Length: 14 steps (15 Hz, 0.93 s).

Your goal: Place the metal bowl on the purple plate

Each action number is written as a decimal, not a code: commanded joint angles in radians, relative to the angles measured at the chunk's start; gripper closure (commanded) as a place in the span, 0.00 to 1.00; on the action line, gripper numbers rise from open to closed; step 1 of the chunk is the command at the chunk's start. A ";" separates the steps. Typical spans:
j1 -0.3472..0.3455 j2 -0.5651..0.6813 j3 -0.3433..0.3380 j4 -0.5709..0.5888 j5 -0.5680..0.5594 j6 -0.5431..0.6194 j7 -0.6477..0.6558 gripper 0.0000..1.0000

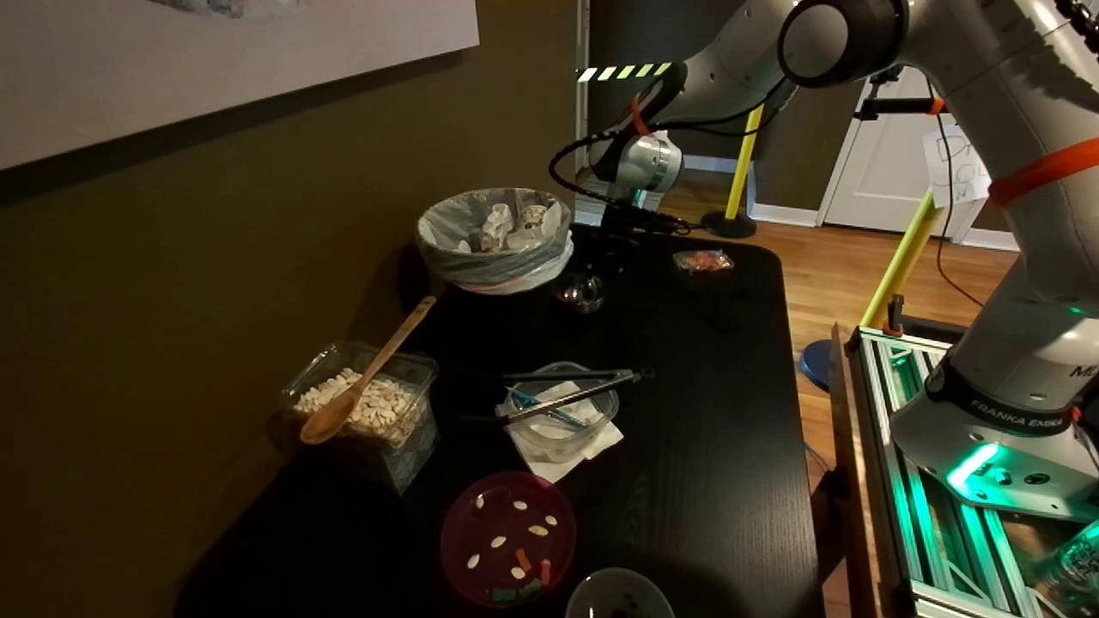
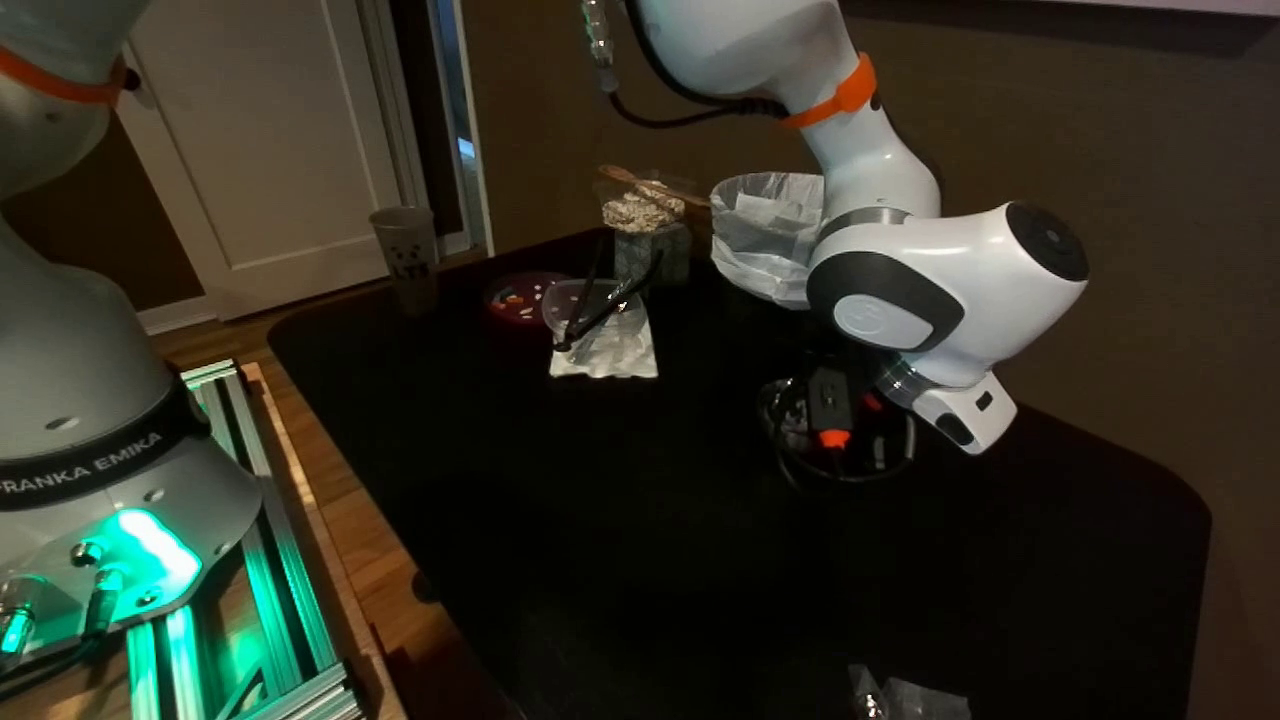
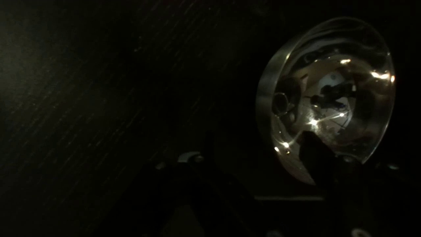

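Two dark fingers [image 3: 315, 158] of the black gripper [image 3: 258, 138] stand spread in the wrist view, one crossing in front of the small round shiny silver metal bowl [image 3: 332, 72], the other to its left over the black wood-grained table [image 3: 98, 82]. The left side of the bowl shows in the gap between them; whether either finger touches it, I cannot tell from here (bright glints dot the bowl's inside).

In an exterior view, I see the bowl sitting on the table, just beside a wide pale plastic-lined bowl [image 1: 506, 273] with crumpled paper [image 1: 496, 227] in it. Well apart from both lies the round dark-maroon purple plate [image 1: 481, 524], scattered with pale flakes [image 1: 498, 542] plus a few orange and green pieces [image 1: 524, 560]. Between metal bowl and plate, slim dark tongs [image 1: 571, 397] rest across a clear plastic tub [image 1: 549, 445] set on white paper [image 1: 608, 438]. A wooden spoon [image 1: 382, 355] lies over a clear box [image 1: 412, 438] of pale chips [image 1: 386, 403].

Also in an exterior view, the white robot arm [image 2: 980, 290] bends down over the table, its lower end lost among dark cables [image 2: 909, 435]. Near the plate stands a tall printed cup [image 2: 405, 240].
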 commanded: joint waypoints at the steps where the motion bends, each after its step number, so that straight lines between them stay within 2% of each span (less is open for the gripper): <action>1: -0.020 0.033 0.011 0.053 -0.024 -0.057 0.011 0.36; 4: -0.027 0.039 0.012 0.068 -0.021 -0.086 0.007 0.44; 5: -0.029 0.041 0.012 0.072 -0.021 -0.093 0.006 0.42; 6: -0.031 0.043 0.012 0.075 -0.020 -0.098 0.005 0.57; 7: -0.032 0.045 0.011 0.079 -0.019 -0.103 0.005 0.67; 8: -0.034 0.046 0.011 0.082 -0.019 -0.110 0.003 0.69; 11: -0.041 0.049 0.012 0.092 -0.015 -0.126 0.002 0.93; 14: -0.047 0.048 0.012 0.094 -0.012 -0.128 0.001 1.00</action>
